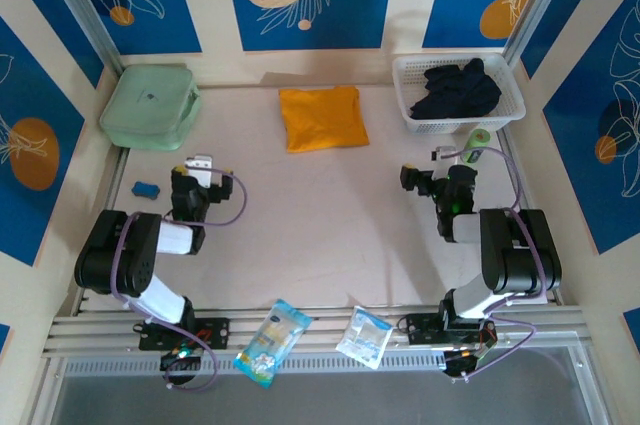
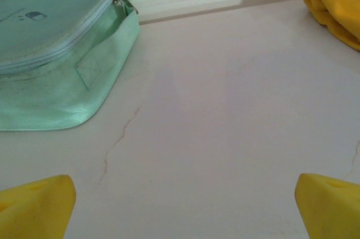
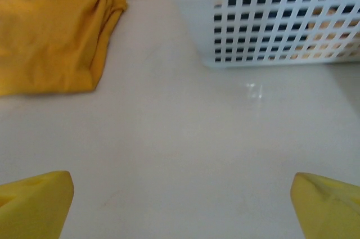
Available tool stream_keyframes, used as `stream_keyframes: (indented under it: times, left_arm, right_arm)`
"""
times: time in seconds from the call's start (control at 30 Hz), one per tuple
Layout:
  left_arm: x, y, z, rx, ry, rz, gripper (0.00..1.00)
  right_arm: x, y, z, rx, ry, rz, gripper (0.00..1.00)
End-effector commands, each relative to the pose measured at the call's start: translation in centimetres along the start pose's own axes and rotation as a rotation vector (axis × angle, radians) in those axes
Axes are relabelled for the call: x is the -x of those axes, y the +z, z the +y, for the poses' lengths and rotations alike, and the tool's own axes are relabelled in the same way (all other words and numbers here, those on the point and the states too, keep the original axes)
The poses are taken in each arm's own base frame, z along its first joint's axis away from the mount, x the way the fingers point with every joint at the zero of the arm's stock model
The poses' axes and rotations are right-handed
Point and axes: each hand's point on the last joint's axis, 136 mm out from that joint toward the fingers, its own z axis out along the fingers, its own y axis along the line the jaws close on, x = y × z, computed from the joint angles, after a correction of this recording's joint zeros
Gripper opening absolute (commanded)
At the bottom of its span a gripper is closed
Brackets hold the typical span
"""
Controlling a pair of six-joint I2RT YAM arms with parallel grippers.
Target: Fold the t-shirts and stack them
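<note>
Left gripper [image 2: 183, 208]: jaws spread wide, empty
Right gripper [image 3: 180, 205]: released, empty
Folded orange-yellow cloth t-shirt [image 1: 321, 117]: flat, mid-table
Dark crumpled clothes [image 1: 457, 90]: inside white plastic basket [image 1: 430, 126]

A folded orange-yellow t-shirt [image 3: 50, 42] lies on the pale counter [image 3: 185, 132] at 10 o'clock. A white slatted basket [image 3: 270, 31] stands at 1 o'clock, apart from it. The right gripper [image 3: 180, 211] has its jaws spread wide, yellow pads [image 3: 34, 205] at 7 and 5 o'clock.

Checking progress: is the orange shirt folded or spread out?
Folded: the orange shirt lies as a compact rectangle, with layered edges along one side.
</note>
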Motion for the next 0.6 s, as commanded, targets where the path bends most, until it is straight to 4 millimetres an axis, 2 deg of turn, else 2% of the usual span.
stream_keyframes:
  times: [0.0,0.57]
  left_arm:
    - [-0.64,0.03,-0.41,-0.037,-0.035,0.036,1.0]
    - [-0.59,0.1,-0.91,-0.074,-0.03,0.037,1.0]
  right_arm:
    - [-0.06,0.05,1.08,0.028,0.005,0.01,0.99]
    - [-0.08,0.05,1.06,0.03,0.009,0.014,0.99]
